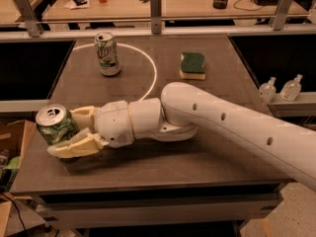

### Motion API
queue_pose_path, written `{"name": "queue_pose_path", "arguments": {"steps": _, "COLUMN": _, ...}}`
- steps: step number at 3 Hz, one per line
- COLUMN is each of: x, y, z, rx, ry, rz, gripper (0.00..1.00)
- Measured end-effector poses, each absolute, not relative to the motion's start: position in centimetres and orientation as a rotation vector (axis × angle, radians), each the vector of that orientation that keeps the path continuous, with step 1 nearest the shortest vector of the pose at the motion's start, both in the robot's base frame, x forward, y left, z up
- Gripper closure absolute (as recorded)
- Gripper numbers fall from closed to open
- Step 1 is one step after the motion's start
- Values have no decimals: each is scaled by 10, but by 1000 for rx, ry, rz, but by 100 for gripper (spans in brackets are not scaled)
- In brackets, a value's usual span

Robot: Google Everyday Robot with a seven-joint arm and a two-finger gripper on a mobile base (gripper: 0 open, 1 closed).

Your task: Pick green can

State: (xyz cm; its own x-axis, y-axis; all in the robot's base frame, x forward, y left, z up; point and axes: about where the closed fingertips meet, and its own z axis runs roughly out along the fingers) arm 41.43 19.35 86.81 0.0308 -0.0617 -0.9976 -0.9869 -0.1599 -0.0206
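The green can (53, 124) stands tilted near the left front edge of the dark table (207, 98), silver top showing. My gripper (64, 133) reaches to it from the right on a white arm. One finger (83, 113) lies behind the can and the other finger (74, 145) presses along its front lower side, hiding its base. The fingers are closing on the can.
A whitish-silver can with green lettering (107, 53) stands at the back left inside a white circle line. A green-and-yellow sponge (192, 65) lies at the back right. A cardboard box (12, 147) sits below the left edge. Two small bottles (280, 89) stand on a ledge at the right.
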Motion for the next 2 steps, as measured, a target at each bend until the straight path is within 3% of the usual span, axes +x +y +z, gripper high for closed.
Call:
{"name": "queue_pose_path", "arguments": {"steps": 1, "x": 416, "y": 189, "z": 870, "rx": -1375, "ry": 1163, "rz": 1275, "gripper": 87}}
{"name": "queue_pose_path", "arguments": {"steps": 2, "x": 447, "y": 158, "z": 918, "rx": -1352, "ry": 1146, "rz": 1229, "gripper": 100}}
